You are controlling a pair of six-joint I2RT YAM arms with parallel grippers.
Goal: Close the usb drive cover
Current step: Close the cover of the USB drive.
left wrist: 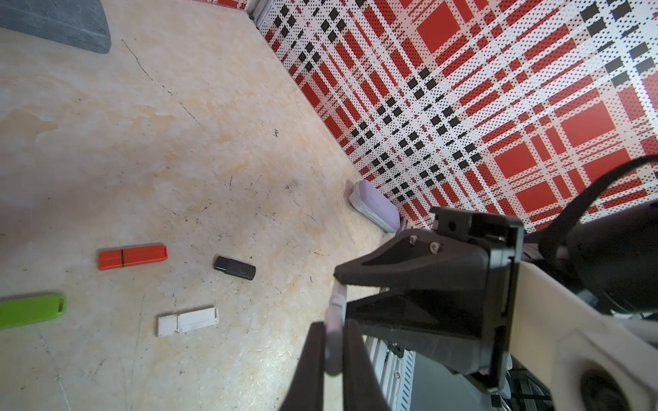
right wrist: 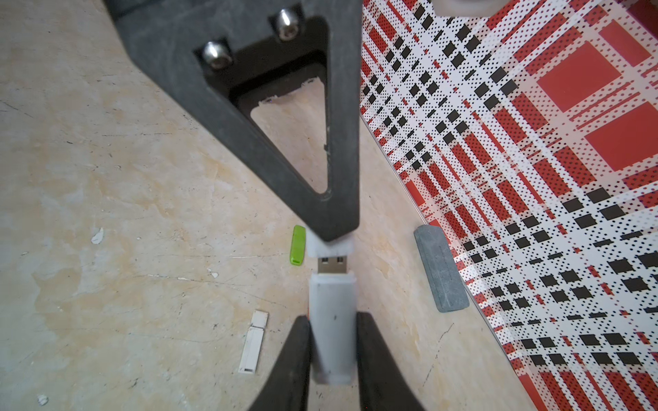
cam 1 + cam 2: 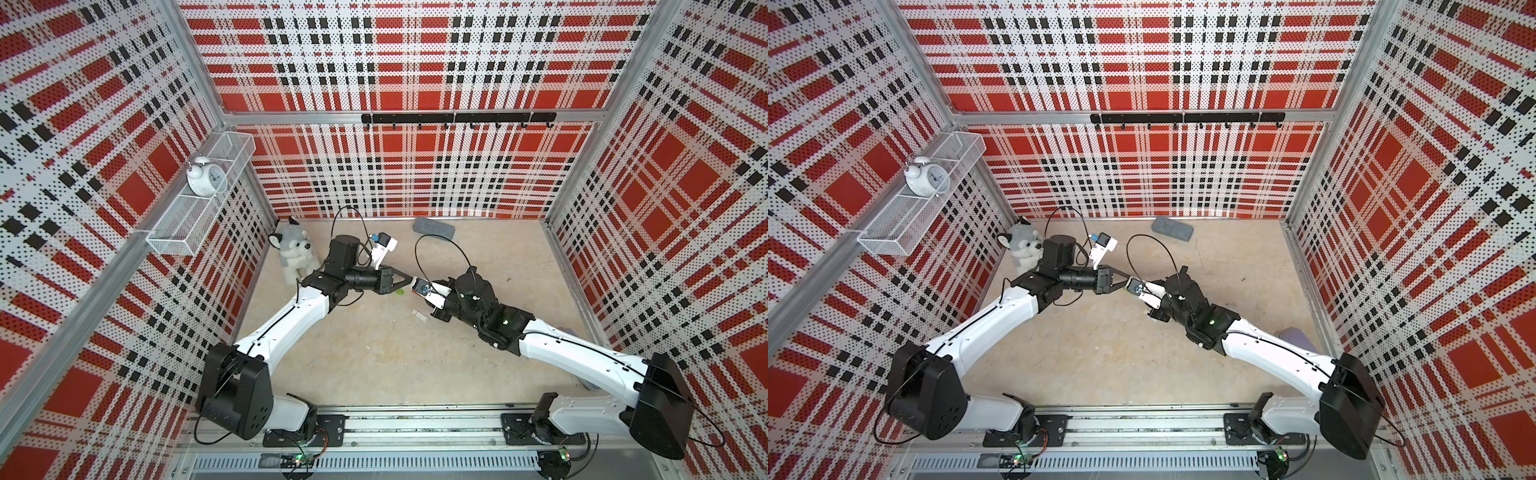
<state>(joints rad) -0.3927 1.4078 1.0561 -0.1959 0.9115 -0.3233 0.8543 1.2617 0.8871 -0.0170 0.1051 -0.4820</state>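
In the right wrist view my right gripper (image 2: 333, 331) is shut on the white body of the usb drive (image 2: 333, 313), held above the table. Its metal plug (image 2: 333, 265) is bare and points at the white cover (image 2: 329, 245). The cover's mouth sits at the plug's tip, in line with it. My left gripper (image 1: 334, 331) is shut on the cover (image 1: 334, 341), seen edge-on in the left wrist view. In both top views the two grippers meet tip to tip mid-table, the left gripper (image 3: 409, 279) (image 3: 1128, 279) facing the right wrist camera.
On the table below lie a green drive (image 1: 32, 311), an orange drive (image 1: 132, 256), a black drive (image 1: 235, 267) and a flat white drive (image 1: 187, 321). A grey block (image 3: 433, 227) lies by the back wall, a lilac case (image 1: 375, 210) by the right wall, a husky plush (image 3: 293, 251) at back left.
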